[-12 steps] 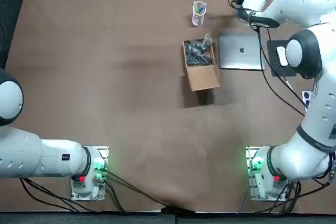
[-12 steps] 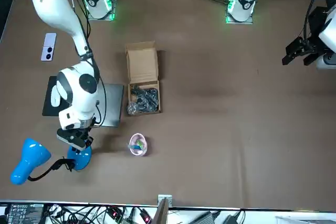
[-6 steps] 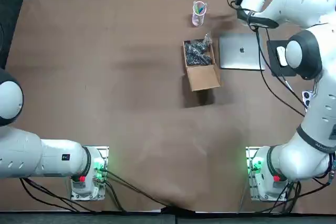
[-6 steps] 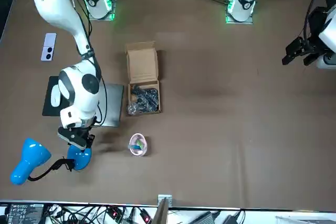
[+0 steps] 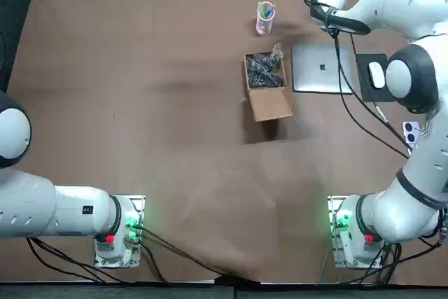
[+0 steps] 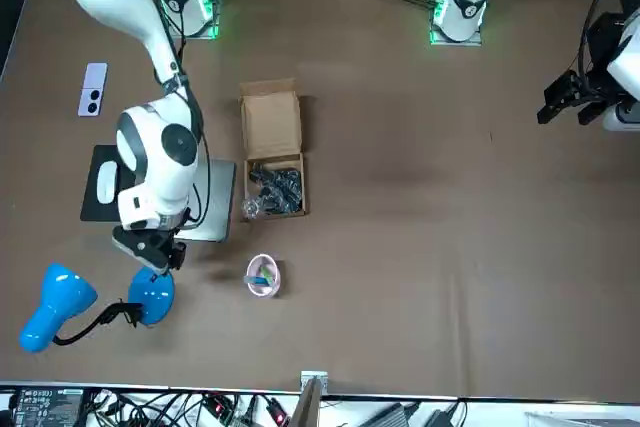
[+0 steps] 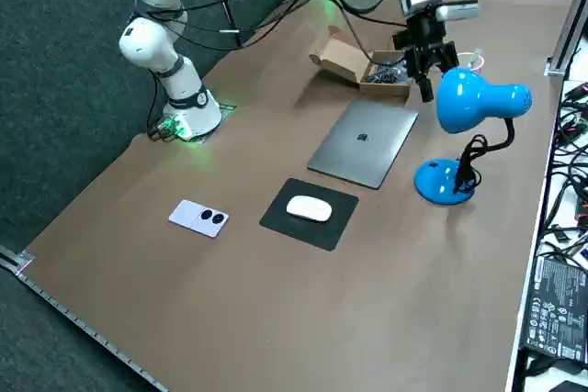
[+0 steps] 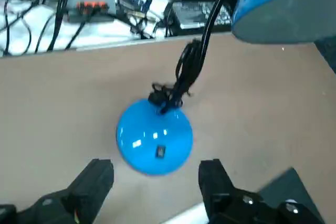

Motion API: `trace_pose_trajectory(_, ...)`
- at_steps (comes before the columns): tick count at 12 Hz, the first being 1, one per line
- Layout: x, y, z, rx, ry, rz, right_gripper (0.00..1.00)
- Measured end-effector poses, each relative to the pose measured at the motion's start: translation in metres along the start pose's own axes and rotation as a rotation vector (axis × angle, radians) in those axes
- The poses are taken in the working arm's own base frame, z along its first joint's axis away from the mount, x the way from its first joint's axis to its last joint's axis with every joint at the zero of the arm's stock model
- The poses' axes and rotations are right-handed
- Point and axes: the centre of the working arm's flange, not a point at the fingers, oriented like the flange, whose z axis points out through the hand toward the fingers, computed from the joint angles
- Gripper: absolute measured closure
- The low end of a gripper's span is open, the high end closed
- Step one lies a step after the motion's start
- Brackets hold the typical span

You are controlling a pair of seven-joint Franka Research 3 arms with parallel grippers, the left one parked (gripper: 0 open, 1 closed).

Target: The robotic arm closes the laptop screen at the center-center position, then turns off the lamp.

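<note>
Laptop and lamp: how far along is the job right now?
Done: the laptop lies shut, lid flat. In hand: the right end effector hangs open above the lamp base, not touching it. Left: the small dark button on the base already pressed, only withdraw the arm; whether the lamp is lit cannot be told.

Overhead, the right arm [image 5: 395,1] hides the lamp [image 7: 470,101] and the right gripper [image 8: 156,167] beside its base.
</note>
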Motion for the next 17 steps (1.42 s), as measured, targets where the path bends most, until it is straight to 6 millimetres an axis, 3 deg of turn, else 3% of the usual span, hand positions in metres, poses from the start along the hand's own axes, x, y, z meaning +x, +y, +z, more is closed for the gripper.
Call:
trace_pose_trajectory(3,-0.005,0.001,-0.028,0.021,-0.123,-0.093,0.0)
trace_pose_trajectory(8,0.013,0.043,-0.086,0.088,-0.299,-0.216,0.0)
trace_pose_trajectory(9,0.015,0.058,-0.112,0.119,-0.362,-0.234,0.0)
trace_pose_trajectory(14,0.021,0.11,-0.18,0.239,-0.486,-0.315,0.0)
trace_pose_trajectory(17,0.033,0.163,-0.201,0.316,-0.531,-0.353,0.0)
